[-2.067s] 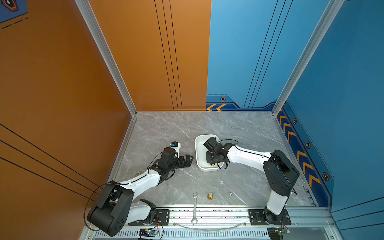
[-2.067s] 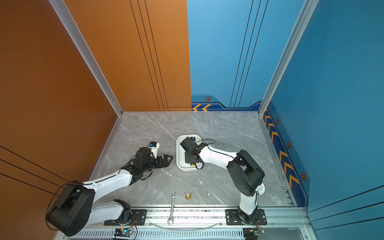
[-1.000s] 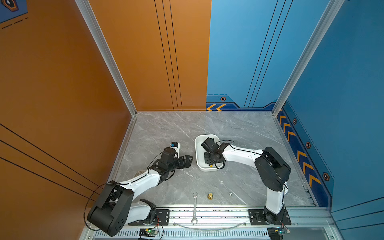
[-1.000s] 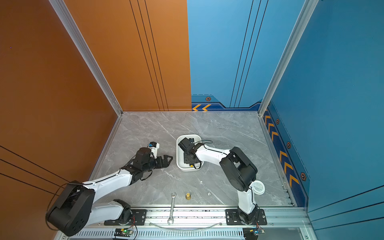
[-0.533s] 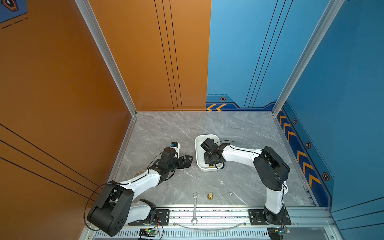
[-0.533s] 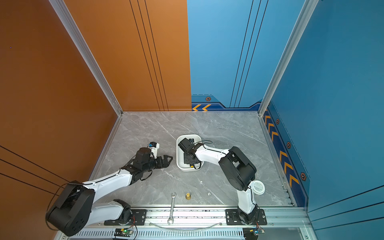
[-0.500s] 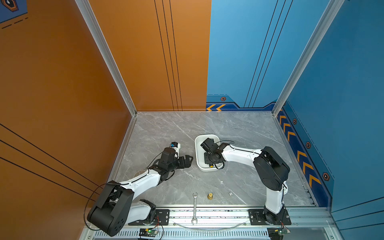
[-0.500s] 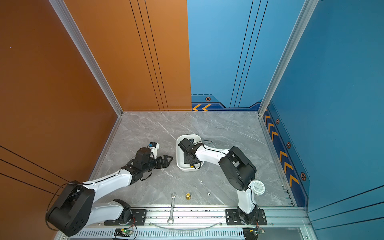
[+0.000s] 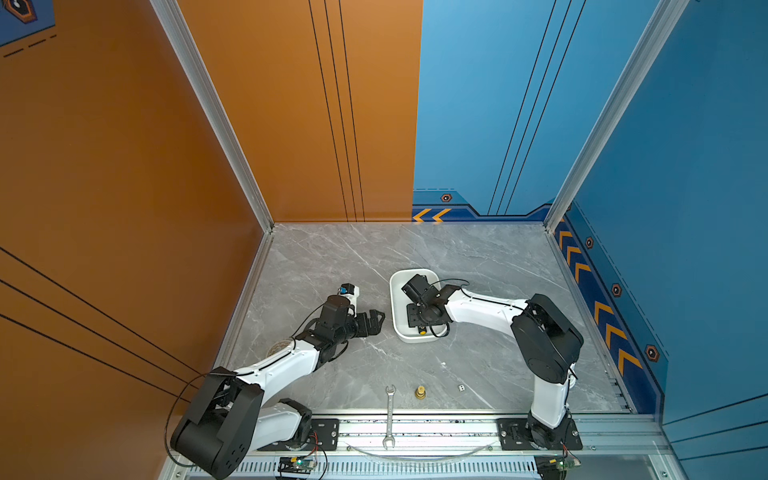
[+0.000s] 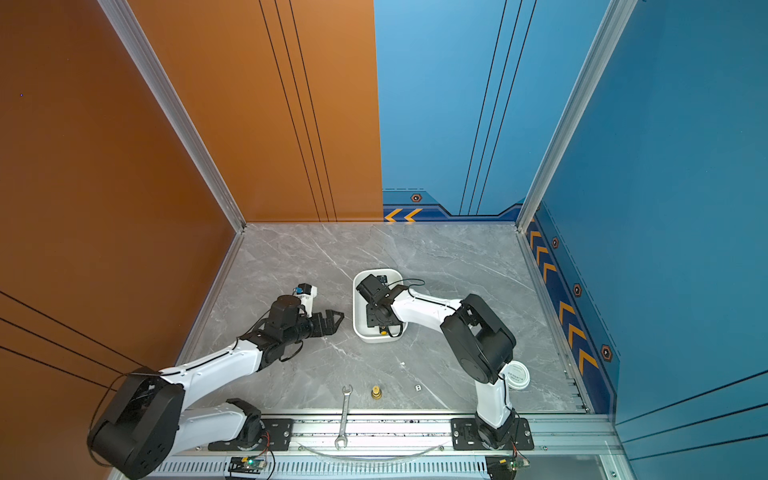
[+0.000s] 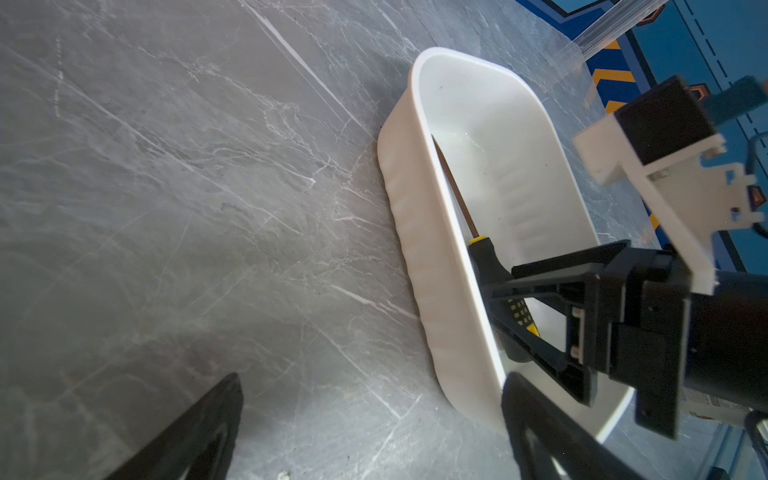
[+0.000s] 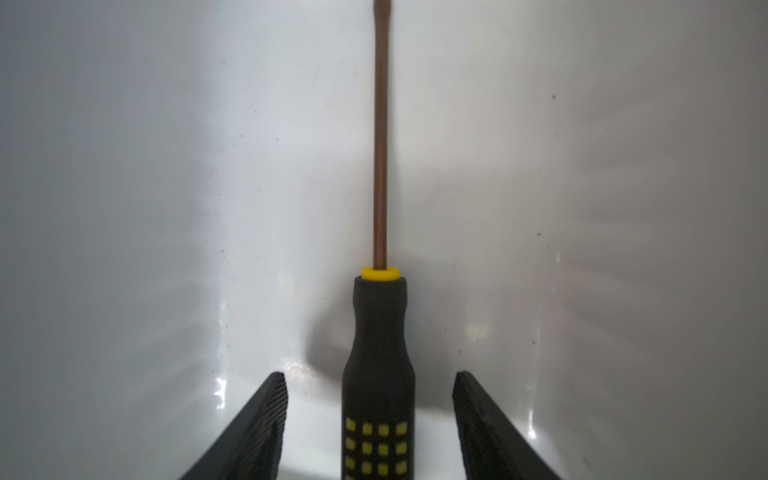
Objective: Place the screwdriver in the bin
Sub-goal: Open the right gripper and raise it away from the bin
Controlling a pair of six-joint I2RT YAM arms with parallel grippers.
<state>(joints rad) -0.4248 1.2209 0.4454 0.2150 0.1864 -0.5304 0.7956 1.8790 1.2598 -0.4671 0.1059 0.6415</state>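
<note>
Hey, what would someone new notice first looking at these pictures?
The black-and-yellow screwdriver lying in the white bin in the middle of the table, with the right gripper open, its fingers on either side of the handle without touching. Next, the silver wrench lying across the table's front edge.

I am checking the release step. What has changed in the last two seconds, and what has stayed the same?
The right gripper has opened and let go of the screwdriver, which lies in the bin; its elbow shifted a little toward the middle. The left gripper, open beside the bin, the wrench and the bin stayed put.
</note>
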